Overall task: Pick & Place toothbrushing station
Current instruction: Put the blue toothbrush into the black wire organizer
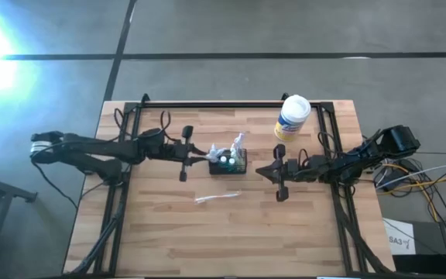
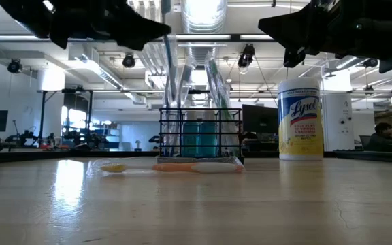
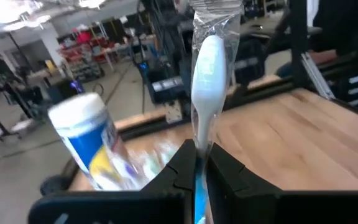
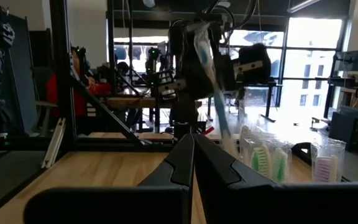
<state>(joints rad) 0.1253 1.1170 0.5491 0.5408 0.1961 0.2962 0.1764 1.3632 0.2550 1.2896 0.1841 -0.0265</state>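
Clearly the left gripper pinches a wrapped toothbrush, handle in view; right gripper closed, empty.

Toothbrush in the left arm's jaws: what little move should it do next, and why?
Probably lower it a little into the black caddy. The left gripper is shut on the wrapped toothbrush, holding it handle-up right at the caddy, and I cannot tell whether it is seated inside yet.
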